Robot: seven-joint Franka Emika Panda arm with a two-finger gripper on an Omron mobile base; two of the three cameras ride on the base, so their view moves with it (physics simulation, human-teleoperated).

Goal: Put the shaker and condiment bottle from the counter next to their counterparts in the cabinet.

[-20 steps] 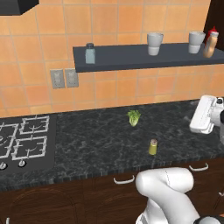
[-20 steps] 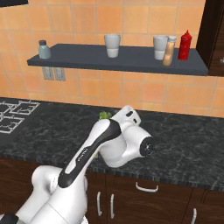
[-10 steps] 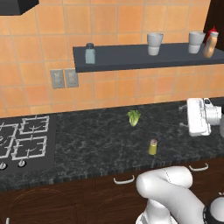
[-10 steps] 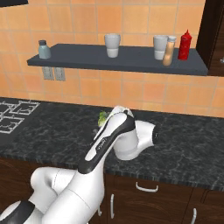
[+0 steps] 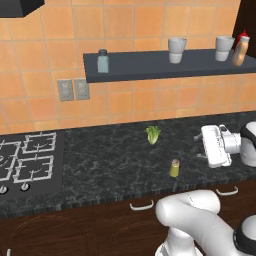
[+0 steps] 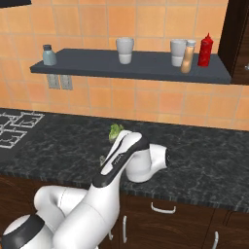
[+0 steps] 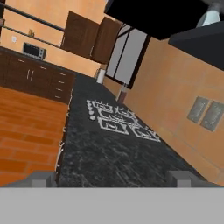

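The gripper (image 5: 199,145) hangs above the right part of the table (image 5: 110,165) with its jaws released and wide apart, grasping nothing; in the hand view the two finger tips (image 7: 41,178) stand far apart at the bottom, looking along the speckled table toward a stove (image 7: 118,122). One shaker (image 5: 174,168), olive-yellow with a pale cap, stands upright near the front edge of the table, just beside the hand and apart from it. One small green leafy item (image 5: 153,134) lies farther back, toward the wall edge. The cabinet (image 6: 136,65), an open dark shelf on the orange tiles, carries five things in all: one grey-blue shaker (image 6: 48,55) near its left end, two pale cups (image 6: 124,50) toward the middle and right, one condiment bottle (image 6: 187,56) with a white cap, and one red bottle (image 6: 205,50) just beside it near the right end. In the right base view the arm covers the olive-yellow shaker and part of the leafy item. In the left base view the red bottle is mostly hidden behind the condiment bottle, and the stove is cut off at the left edge.
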